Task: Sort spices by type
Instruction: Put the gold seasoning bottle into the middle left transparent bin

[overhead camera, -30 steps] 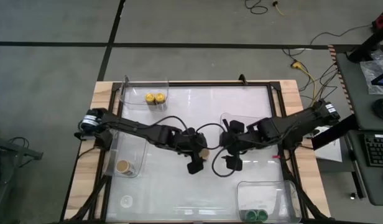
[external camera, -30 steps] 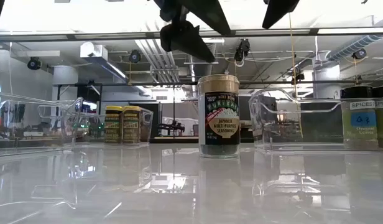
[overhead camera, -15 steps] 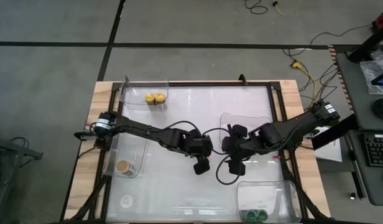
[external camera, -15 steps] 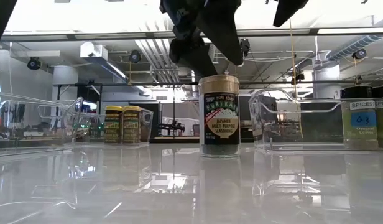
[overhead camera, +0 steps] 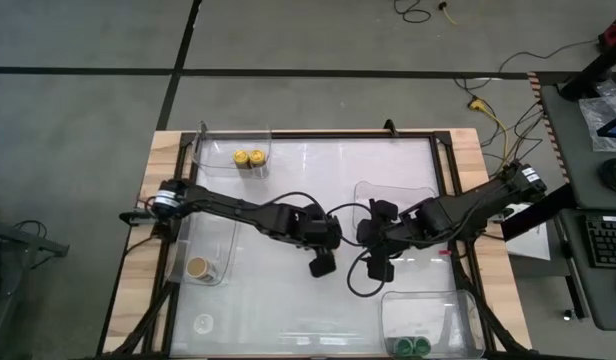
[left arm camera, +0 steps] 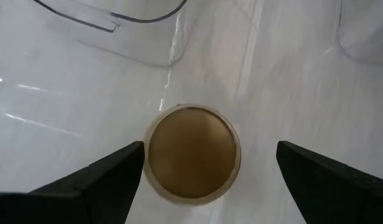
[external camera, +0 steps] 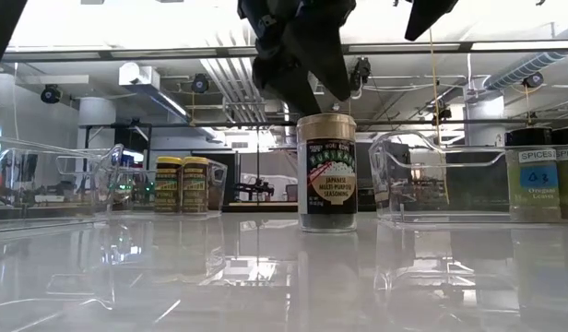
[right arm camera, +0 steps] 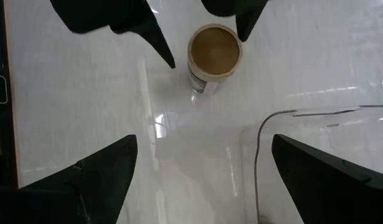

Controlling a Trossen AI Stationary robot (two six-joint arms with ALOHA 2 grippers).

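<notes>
Pincer work at this moment belonged to our left pincer (left arm camera: 204,163), which hung spread wide directly above the small tan-lidded glass spice jar with the dark label (external camera: 326,171), one finger to either side of the lid and neither touching it. That jar stood upright on the glossy white tabletop (overhead camera: 288,300), straight beneath this pincer and between its two fingers.

Our right pincer (right arm camera: 201,168) waited close beside the left one, equally wide open and holding nothing, with the same jar just ahead of its fingers.

We judged the step in hand to be the pick-up of this jar. To do it well, we needed to keep the lid centred between the fingers, lower straight down until the pads sat below the lid on the glass body, and only then close, so the jar would not tip or skid on the slick surface. The right pincer sat near enough that the left needed to lift straight up before travelling.

Away to the left pincer's side, a second tan-lidded jar (overhead camera: 198,267) stood inside a clear plastic tray (overhead camera: 228,232), the likely destination.
</notes>
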